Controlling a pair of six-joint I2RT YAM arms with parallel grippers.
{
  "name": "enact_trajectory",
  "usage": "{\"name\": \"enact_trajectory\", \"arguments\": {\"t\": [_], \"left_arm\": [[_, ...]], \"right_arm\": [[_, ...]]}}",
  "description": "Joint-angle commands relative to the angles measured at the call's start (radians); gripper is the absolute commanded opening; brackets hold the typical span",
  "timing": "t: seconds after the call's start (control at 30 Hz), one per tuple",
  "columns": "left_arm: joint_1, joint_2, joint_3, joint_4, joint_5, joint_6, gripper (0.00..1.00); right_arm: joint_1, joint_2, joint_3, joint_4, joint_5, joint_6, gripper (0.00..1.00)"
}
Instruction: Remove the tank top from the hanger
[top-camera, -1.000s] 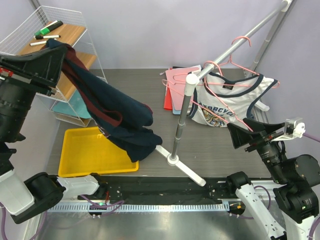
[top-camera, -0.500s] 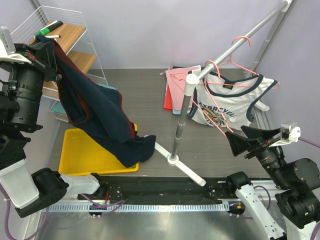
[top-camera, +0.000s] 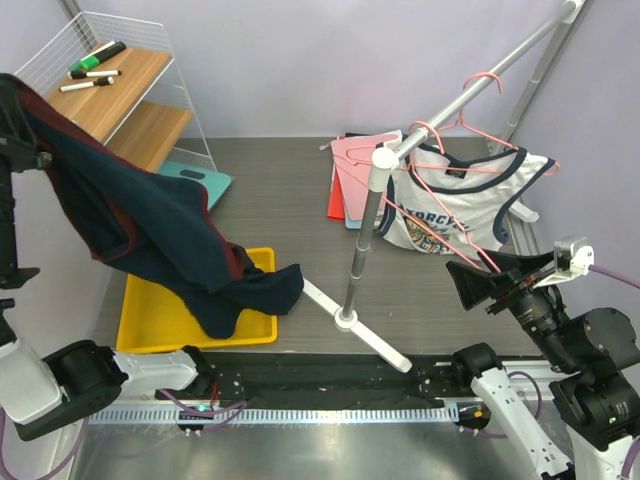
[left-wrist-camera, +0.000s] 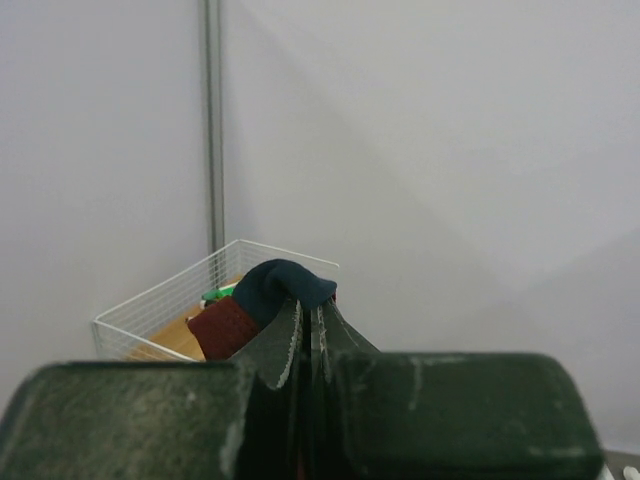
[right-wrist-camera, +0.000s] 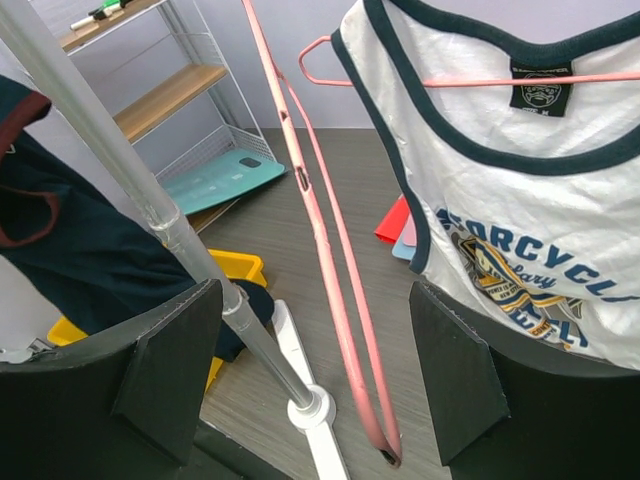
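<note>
A navy tank top with maroon trim (top-camera: 150, 235) hangs from my left gripper (top-camera: 12, 100), which is raised high at the far left and shut on the fabric (left-wrist-camera: 285, 285). Its hem hangs above the yellow tray (top-camera: 150, 315). A white tank top with navy trim (top-camera: 450, 210) hangs on a pink hanger (top-camera: 485, 85) on the rail. A second, bare pink hanger (top-camera: 470, 245) slopes down beside it. My right gripper (top-camera: 478, 277) is open, and the bare hanger's lower end (right-wrist-camera: 320, 230) lies between its jaws (right-wrist-camera: 315, 345), touching neither. The white top (right-wrist-camera: 500, 190) hangs just behind it.
The white rail stand (top-camera: 360, 240) rises mid-table, its foot (top-camera: 345, 320) near the tray. A wire shelf with wooden boards and markers (top-camera: 120, 80) stands at back left, a teal board (top-camera: 195, 180) beneath it. Red and pink folders (top-camera: 350, 170) lie behind the stand.
My left arm has swung the navy top left and away from the rail; its hem still hangs above the tray. My right gripper has edged slightly lower around the bare hanger's end.
</note>
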Motion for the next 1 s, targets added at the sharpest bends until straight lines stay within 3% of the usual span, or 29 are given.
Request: {"name": "enact_trajectory", "arguments": {"t": [0.0, 0.3, 0.37, 0.5, 0.67, 0.83, 0.97], "left_arm": [[-0.054, -0.048, 0.011, 0.147, -0.070, 0.124, 0.00], [-0.124, -0.051, -0.096, 0.171, -0.156, 0.189, 0.00], [-0.127, -0.070, -0.180, 0.171, -0.159, 0.166, 0.00], [-0.128, -0.125, -0.369, 0.165, -0.145, 0.062, 0.00], [-0.127, -0.140, -0.503, 0.069, -0.114, -0.122, 0.00], [-0.128, -0.182, -0.679, 0.072, -0.047, -0.288, 0.00], [-0.127, -0.119, -0.608, -0.022, 0.027, -0.386, 0.00]], "right_arm": [[-0.001, 0.045, 0.028, 0.037, -0.034, -0.012, 0.81], [-0.001, 0.006, -0.012, 0.046, -0.035, 0.011, 0.81], [0.001, -0.003, -0.012, 0.037, -0.029, 0.011, 0.81], [0.002, -0.004, -0.003, 0.029, -0.024, 0.002, 0.81], [0.001, -0.004, 0.002, 0.021, -0.027, -0.003, 0.81], [0.001, -0.018, -0.013, 0.018, -0.024, -0.005, 0.81], [0.001, -0.026, -0.010, 0.015, -0.021, -0.009, 0.81]]}}
